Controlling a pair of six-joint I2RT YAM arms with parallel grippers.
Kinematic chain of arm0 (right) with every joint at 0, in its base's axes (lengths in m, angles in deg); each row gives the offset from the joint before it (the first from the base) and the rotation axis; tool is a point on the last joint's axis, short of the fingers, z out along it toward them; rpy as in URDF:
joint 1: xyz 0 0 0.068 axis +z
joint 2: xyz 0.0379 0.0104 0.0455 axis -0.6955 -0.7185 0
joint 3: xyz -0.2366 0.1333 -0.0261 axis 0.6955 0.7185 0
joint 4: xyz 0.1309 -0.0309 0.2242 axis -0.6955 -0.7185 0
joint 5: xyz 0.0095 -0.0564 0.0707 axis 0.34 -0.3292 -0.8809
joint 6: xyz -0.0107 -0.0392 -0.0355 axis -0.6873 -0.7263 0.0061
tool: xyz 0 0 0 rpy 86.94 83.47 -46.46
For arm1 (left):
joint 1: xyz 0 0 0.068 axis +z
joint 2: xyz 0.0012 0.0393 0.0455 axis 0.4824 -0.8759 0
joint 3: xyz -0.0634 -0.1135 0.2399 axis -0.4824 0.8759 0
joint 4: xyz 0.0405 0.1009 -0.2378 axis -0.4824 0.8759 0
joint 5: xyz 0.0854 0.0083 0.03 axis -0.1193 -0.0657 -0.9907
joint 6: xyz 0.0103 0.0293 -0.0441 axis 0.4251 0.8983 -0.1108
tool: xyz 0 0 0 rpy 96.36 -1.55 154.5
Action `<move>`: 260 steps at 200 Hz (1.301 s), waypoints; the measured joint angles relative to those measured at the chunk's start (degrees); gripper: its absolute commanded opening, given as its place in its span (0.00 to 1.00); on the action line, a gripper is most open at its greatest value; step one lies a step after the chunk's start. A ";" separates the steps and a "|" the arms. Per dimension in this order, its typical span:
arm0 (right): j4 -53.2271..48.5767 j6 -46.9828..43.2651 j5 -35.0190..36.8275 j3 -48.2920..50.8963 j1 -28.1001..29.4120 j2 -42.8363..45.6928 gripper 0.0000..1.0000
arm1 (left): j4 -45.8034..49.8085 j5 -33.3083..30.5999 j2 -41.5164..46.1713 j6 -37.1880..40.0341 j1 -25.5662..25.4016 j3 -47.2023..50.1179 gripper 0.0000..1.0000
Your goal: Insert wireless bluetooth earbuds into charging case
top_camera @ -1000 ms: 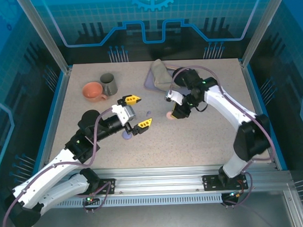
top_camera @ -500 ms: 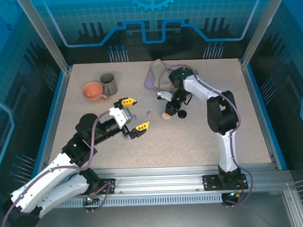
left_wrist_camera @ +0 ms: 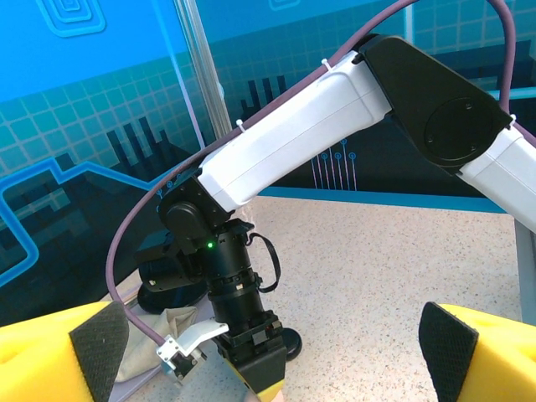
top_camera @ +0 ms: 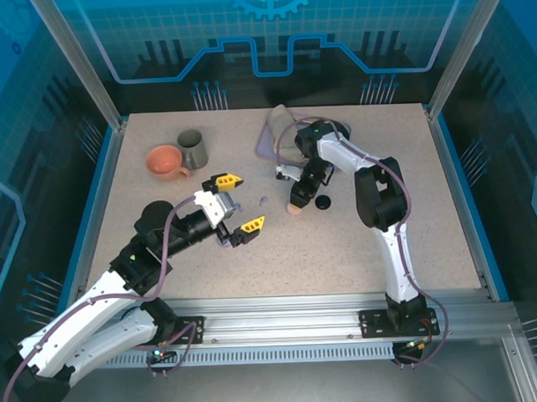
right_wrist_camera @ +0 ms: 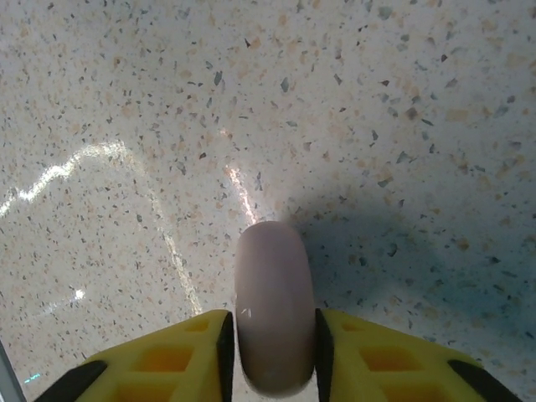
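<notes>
- Yellow fingers of the right hand (right_wrist_camera: 274, 325) squeeze a pink case (right_wrist_camera: 272, 285) by its flat sides, so it stands on its thin edge, close over the surface (top_camera: 358, 242).
- Pink and round and smooth, that case could slip out, I think, and roll away if the squeeze goes soft or the hand tips.
- Black case (top_camera: 322, 202) lies just right of it. A small swing of the hand could bump it.
- Lilac bud (top_camera: 262, 200) lies left of the pink case, between the two hands. It is tiny, so a bump could flick it off.
- Wide open, the left hand (top_camera: 244, 200) holds nothing, just left of that bud.
- Counted:
  - two hands
  - one pink case
  - one black case
  - one lilac bud; other buds I cannot make out
  - one orange cup (top_camera: 165, 160) and one grey mug (top_camera: 192, 148), far left
  - one cloth (top_camera: 279, 128), far side
</notes>
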 measured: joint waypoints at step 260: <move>38.21 8.28 1.44 41.35 2.97 47.45 0.86 | 13.25 -11.04 -8.79 -39.32 25.86 3.85 0.99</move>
